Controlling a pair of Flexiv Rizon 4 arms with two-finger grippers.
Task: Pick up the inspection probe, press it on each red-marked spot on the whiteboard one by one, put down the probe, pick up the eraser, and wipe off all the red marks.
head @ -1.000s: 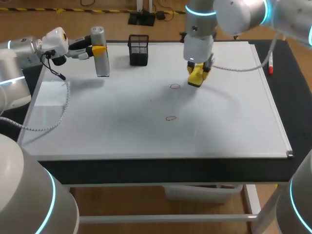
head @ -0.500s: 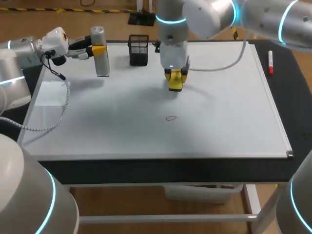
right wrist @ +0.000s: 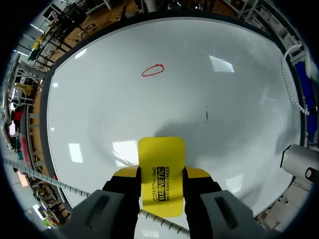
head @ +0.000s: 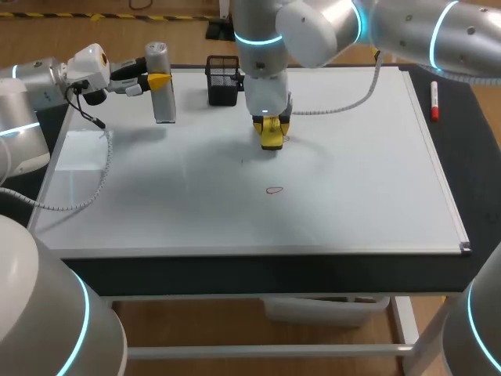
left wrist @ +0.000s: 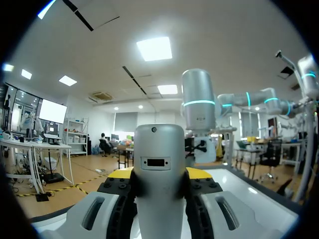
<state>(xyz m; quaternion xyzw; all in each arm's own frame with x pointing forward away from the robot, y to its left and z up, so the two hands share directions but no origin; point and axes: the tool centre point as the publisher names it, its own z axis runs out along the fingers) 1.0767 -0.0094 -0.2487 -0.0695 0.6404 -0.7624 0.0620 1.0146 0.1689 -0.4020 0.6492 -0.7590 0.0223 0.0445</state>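
Yellow eraser [head: 272,141], clenched in the right end effector [head: 271,125], presses flat on the whiteboard [head: 352,172] to wipe, red mark [head: 273,189] at its six o'clock; left end effector [head: 156,80] grips the probe [head: 163,102] aside.

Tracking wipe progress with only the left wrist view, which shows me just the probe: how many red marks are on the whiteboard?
Observer: One red mark, a small oval near the middle of the whiteboard.
Operator: And where is the eraser?
Observer: The right gripper is shut on the yellow eraser, low at the board, farther from the robot than that mark and apart from it.
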